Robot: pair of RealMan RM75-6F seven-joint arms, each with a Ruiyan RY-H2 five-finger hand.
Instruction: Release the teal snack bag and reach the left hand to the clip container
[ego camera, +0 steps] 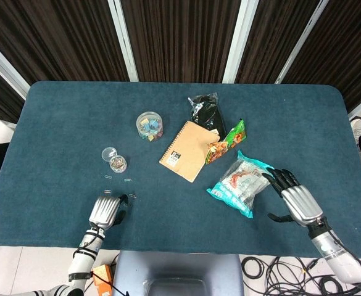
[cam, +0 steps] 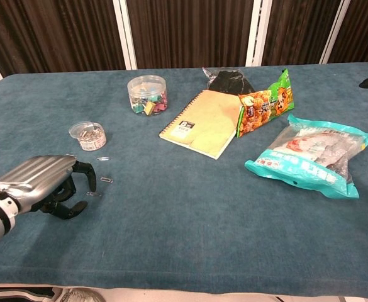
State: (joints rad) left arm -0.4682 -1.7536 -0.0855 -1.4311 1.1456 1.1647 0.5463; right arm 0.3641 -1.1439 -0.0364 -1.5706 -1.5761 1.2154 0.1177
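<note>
The teal snack bag [ego camera: 241, 184] lies flat on the table [ego camera: 63, 117], right of centre in the head view, with nothing holding it. The right hand [ego camera: 295, 198] sits just right of the bag, clear of it, fingers spread and empty. The left hand [cam: 45, 182] is at the lower left of the chest view, fingers curled downward with nothing in them.

The small clip container [cam: 87, 135] stands above and slightly right of the left hand, its clear lid flipped open and full of metal clips. Loose paper clips [cam: 104, 180] lie on the cloth between hand and container.

Risks, as judged from here:
- A low reach likely sweeps the loose clips and scatters them.
- The container looks light; a knuckle strike could tip it and spill it.
- Curled fingers may snag the cloth.
</note>
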